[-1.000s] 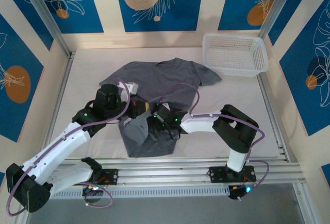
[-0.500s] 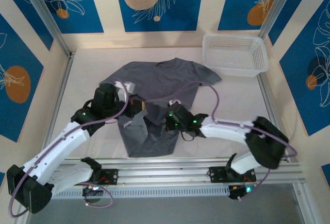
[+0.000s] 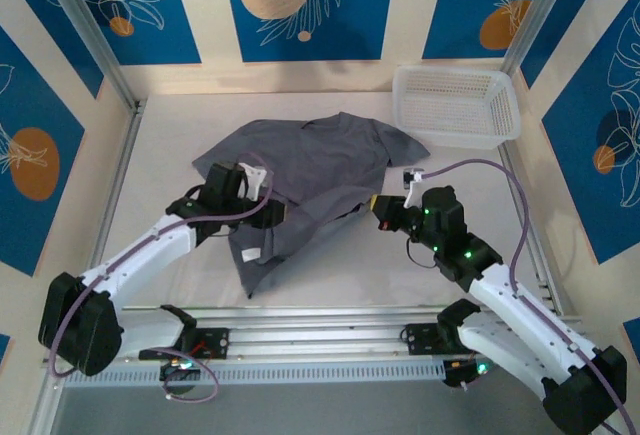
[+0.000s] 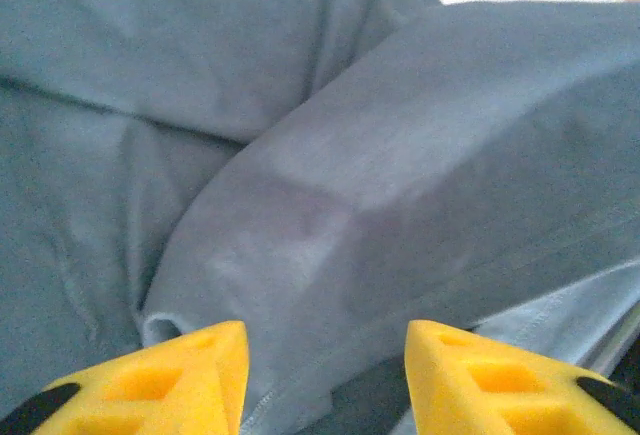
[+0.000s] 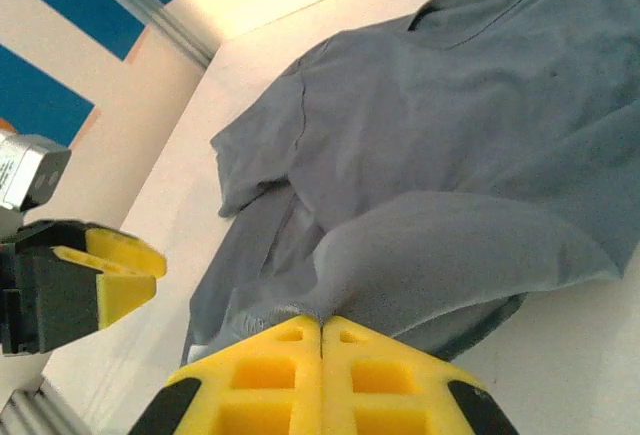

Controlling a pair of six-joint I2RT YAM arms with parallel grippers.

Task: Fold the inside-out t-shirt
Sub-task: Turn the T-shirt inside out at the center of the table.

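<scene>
Top external view puts the inside-out t-shirt [image 3: 320,155] in the middle of the white table [image 3: 160,145], its collar and sleeves spread toward the far side and its near part bunched into a slanting flap, its right sleeve close beside the white plastic basket [image 3: 450,138] at the far right corner. The step in hand looks like an early fold or straightening pull, with one side of the lower body being drawn across toward the right; the shirt is far from a neat rectangle, so most of the task seems left to do. The right gripper [image 3: 383,209] sits at the shirt's right edge, and its wrist view shows the yellow fingers [image 5: 270,350] pressed together with a raised ridge of grey cloth running into their tips, so it is clamped on the t-shirt. The left gripper [image 3: 280,213] rests over the left part of the cloth; in its wrist view the fingers [image 4: 200,355] stand apart with a rounded fold lying ahead of them and nothing pinched. Next, the right arm probably needs to lay its edge flat before letting go, while the left finds a fresh hold on the hem.
</scene>
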